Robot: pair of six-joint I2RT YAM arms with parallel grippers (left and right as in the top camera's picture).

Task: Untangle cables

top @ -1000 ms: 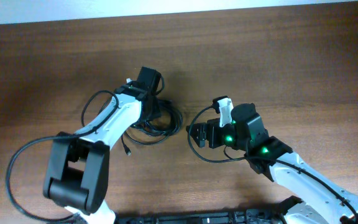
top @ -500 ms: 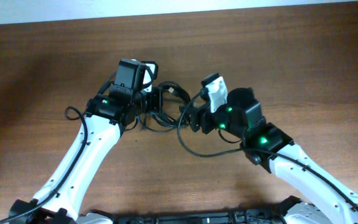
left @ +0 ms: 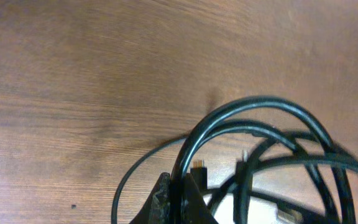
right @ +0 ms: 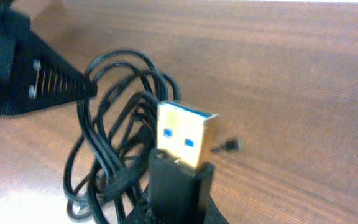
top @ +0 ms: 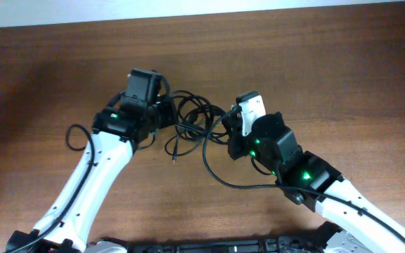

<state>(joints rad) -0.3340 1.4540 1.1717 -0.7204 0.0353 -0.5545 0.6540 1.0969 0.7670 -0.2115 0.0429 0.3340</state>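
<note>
Overhead, the cables (top: 195, 116) hang as a loose knot above the wooden table (top: 343, 70), between left gripper (top: 171, 116) and right gripper (top: 229, 133). Expect light, limp cord; grip at the rigid plugs. Left wrist view alone shows jaws pinched shut on one loop. Right wrist view alone shows jaws clamped on a blue-tongued USB-A plug (right: 185, 134).

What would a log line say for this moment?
left gripper: shut on cables | right gripper: shut on USB plug | cables: tangled, between grippers
</note>
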